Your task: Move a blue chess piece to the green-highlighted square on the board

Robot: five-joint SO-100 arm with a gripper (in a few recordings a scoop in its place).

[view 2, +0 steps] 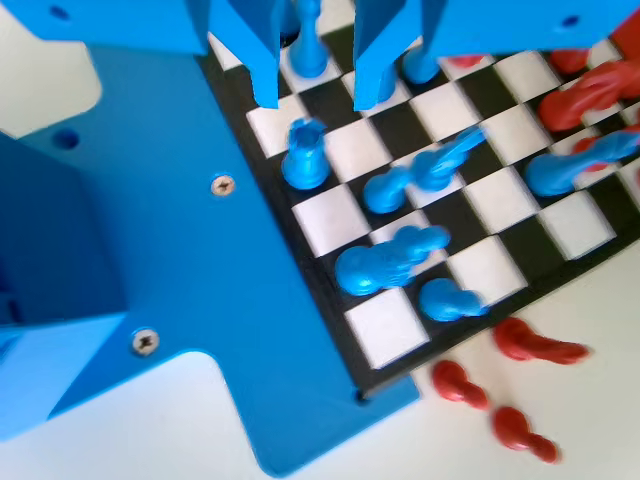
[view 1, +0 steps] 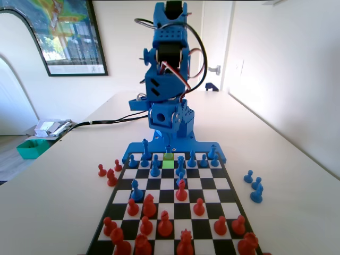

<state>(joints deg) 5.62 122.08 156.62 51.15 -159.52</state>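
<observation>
— How's the arm posed?
— Folded low over the board's far edge, gripper hanging down, jaws parted.
— Gripping anything?
— No. A blue chess piece stands on the board beyond the jaws.
— And the green-highlighted square?
— Near the board's far edge, just beside that piece.

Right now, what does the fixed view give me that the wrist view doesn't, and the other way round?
Fixed view: the green square near the board's far edge, the whole blue arm, and three spare blue pieces on the table right of the board. Wrist view: the gripper open, a blue piece on the board beyond its jaws. Both: the board, blue pieces standing on it, and stray red pieces off its edge.
</observation>
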